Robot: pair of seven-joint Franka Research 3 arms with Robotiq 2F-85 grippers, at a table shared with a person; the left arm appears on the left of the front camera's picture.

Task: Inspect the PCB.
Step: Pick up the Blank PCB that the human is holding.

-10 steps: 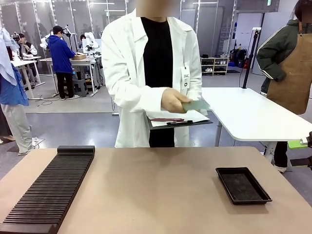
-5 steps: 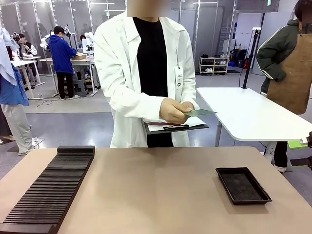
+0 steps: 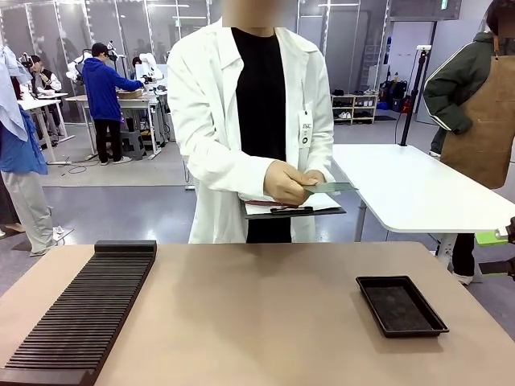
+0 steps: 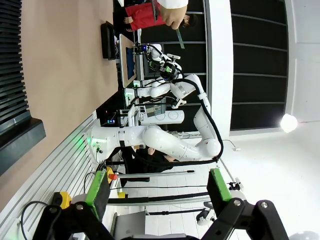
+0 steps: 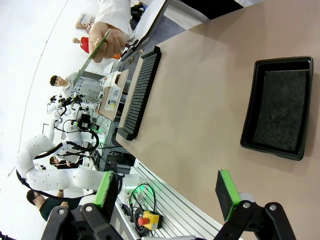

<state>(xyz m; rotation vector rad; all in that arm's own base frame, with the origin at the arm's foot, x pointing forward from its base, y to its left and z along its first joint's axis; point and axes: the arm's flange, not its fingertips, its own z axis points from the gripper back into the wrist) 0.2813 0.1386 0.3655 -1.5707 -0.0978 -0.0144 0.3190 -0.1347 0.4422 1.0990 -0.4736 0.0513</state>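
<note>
Across the table [image 3: 257, 322], at its far side, we find a person in a white coat holding the PCB [image 3: 328, 187] by one end in a hand [image 3: 286, 183]. The board lies about level, just above a clipboard [image 3: 322, 212] that carries white paper and a dark pen [image 3: 291, 210]. It is in the air, off the table and well apart from both grippers.

On the table we note a tray [image 3: 401, 305] at the robot's right and a slotted rack [image 3: 80, 314] at its left. We can see nothing lying in the tray.

From the left wrist, we record the left gripper [image 4: 157, 187] with its jaws spread wide and nothing between the green pads. The PCB [image 4: 179, 37] appears far off, edge-on, below the hand [image 4: 172, 17].

From the right wrist, the right gripper [image 5: 165, 190] likewise stands wide apart and empty, raised above the table's near edge. The tray [image 5: 277, 107] lies ahead of it, the rack [image 5: 142, 92] farther across, and the PCB [image 5: 95, 50] shows as a thin green strip in the hand [image 5: 112, 40].
</note>
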